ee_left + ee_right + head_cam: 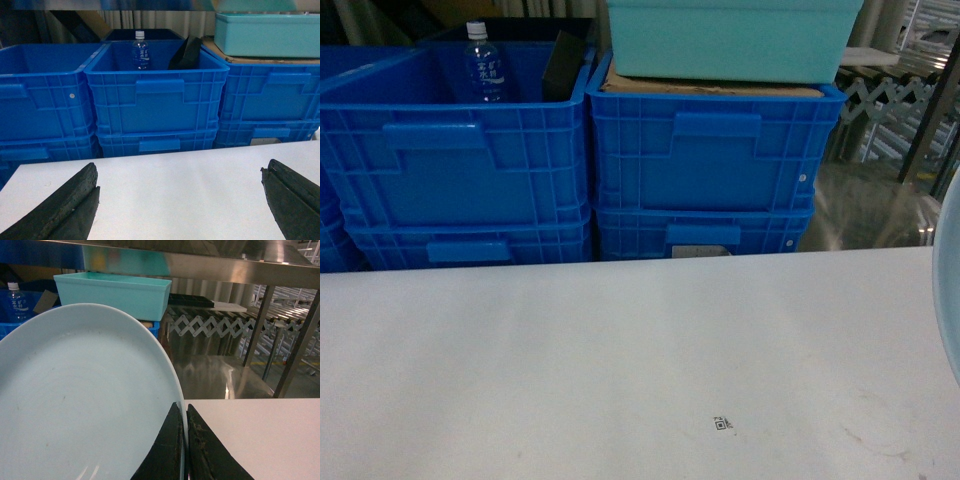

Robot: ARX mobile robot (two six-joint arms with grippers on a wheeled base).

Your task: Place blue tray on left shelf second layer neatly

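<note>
The right pincer (183, 450) is clamping the rim of the pale sky-blue smooth plastic oval tray (80, 405), holding it above the white surface (620, 360). The left pincer (180, 200) is hanging open over that surface, facing the 2 stacked dark-blue ribbed crates (157, 95).

counter (570, 370): fills the near half of the head view; the stacked crates stand behind it at 12 o'clock.
left crate stack (455, 150): at 11 o'clock behind the counter, one crate on another; a water bottle (483, 62) stands upright in the top crate toward its back.
right crate stack (705, 160): at 12 to 1 o'clock, touching the left stack's right side; a flat board lies on its top crate and the tub (730, 38) sits on the board.
blue tray (949, 270): at 3 o'clock, only its edge in the head view, above the counter's right end.
right gripper (185, 440): fingers pinch the tray's rim, one on each face.
left gripper (180, 200): over the counter, fingers spread wide, facing the crates.
shelf rail (210, 262): above and behind the tray in the right wrist view.
</note>
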